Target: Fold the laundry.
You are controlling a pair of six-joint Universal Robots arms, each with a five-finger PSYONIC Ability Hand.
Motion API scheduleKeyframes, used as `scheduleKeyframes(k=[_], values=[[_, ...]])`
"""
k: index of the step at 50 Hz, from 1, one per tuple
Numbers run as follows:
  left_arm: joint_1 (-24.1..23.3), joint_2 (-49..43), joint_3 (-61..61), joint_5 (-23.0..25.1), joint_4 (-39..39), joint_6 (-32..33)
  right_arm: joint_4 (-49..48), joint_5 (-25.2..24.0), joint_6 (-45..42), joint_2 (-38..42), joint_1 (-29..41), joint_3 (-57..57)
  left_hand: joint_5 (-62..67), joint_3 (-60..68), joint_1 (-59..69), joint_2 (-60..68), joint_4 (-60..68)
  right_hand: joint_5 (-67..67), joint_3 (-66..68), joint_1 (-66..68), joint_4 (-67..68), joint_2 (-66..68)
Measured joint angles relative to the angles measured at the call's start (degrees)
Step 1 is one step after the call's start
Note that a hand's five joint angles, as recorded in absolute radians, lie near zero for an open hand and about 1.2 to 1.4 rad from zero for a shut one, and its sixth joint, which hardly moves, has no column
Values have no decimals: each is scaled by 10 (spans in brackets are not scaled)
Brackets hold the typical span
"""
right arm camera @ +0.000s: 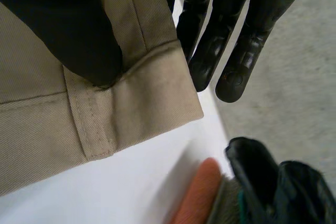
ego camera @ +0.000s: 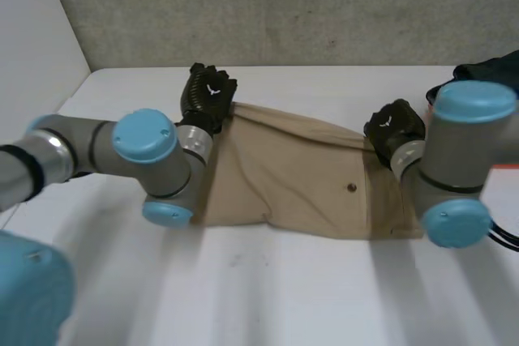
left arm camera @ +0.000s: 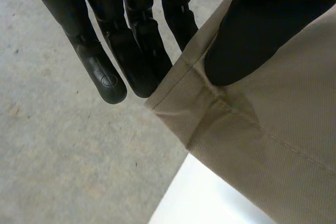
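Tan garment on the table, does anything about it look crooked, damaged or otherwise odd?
Nothing looks damaged or spilled. The tan garment lies slightly askew, with its far edge slanting across the white table and a crease running just below that edge. The left hand and the right hand each pinch a far corner.

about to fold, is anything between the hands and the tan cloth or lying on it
Nothing visible. The left hand pinches the far left corner of the tan twill garment, the right hand its far right corner. Only a small dark button shows on it; the dark clothing pile lies off it.
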Motion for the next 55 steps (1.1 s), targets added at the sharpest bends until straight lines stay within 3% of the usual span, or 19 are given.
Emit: scheduleKeyframes(k=[7, 9, 10, 11, 12, 13, 14, 15, 17, 22, 30, 37, 44, 48, 50, 51, 52, 55], values=[[5, -108, 121, 29, 33, 2, -127, 21, -60, 97, 4, -59, 0, 0, 0, 0, 0, -18, -23, -10, -25, -23], [5, -120, 135, 30, 35, 2, -146, 24, -67, 110, 4, -67, -11, -17, -10, -22, -18, -98, -115, -97, -117, -115], [5, -132, 149, 30, 38, 1, -173, 29, -74, 127, 5, -78, -26, -47, -27, -48, -41, -220, -241, -224, -244, -257], [5, -135, 152, 30, 38, 1, -179, 29, -75, 130, 5, -80, -26, -47, -27, -48, -41, -220, -241, -224, -244, -257], [5, -138, 155, 30, 39, 1, -187, 31, -75, 134, 5, -82, -241, -257, -269, -262, -264, -220, -241, -224, -244, -257], [4, -141, 157, 29, 40, 0, -199, 32, -74, 139, 6, -85, -241, -257, -269, -262, -264, -469, -489, -450, -491, -499], [4, -142, 157, 28, 40, 0, -203, 32, -72, 141, 6, -86, -241, -257, -269, -262, -264, -486, -507, -463, -509, -514], [2, -141, 154, 27, 41, 0, -210, 32, -68, 143, 7, -86, -500, -517, -534, -528, -529, -486, -507, -463, -509, -514], [1, -133, 145, 26, 42, 0, -213, 31, -56, 138, 7, -83, -530, -549, -548, -555, -558, -524, -552, -485, -546, -547], [-5, -58, 67, 18, 48, -6, -188, 19, 33, 75, 3, -49, -538, -558, -548, -565, -567, -524, -552, -485, -546, -547], [-8, 136, -155, -2, 48, -63, 42, -37, 217, -110, -30, 57, -538, -558, -547, -565, -567, -524, -552, -485, -546, -547], [-8, 236, -287, -4, 41, -152, 159, -92, 289, -145, -72, 136, -538, -558, -546, -565, -567, -524, -552, -485, -546, -547], [-9, 269, -356, -3, 39, -211, 81, -137, 297, -136, -108, 215, -538, -558, -546, -565, -567, -517, -537, -482, -544, -545], [-10, 268, -365, -3, 40, -218, 31, -143, 294, -118, -115, 229, -538, -558, -546, -565, -567, -454, -465, -410, -471, -467], [-12, 265, -366, -3, 40, -218, -2, -144, 292, -98, -117, 230, -538, -558, -546, -565, -567, -385, -386, -335, -394, -386], [-12, 264, -366, -4, 40, -218, -18, -144, 291, -88, -117, 228, -538, -558, -546, -565, -567, -283, -284, -243, -288, -281], [-12, 264, -366, -4, 40, -218, -18, -144, 291, -88, -117, 228, -538, -558, -546, -565, -567, -283, -284, -243, -288, -281], [-12, 262, -364, -4, 40, -216, -41, -144, 289, -71, -118, 222, -538, -558, -546, -565, -567, -116, -89, -133, -100, -87]])
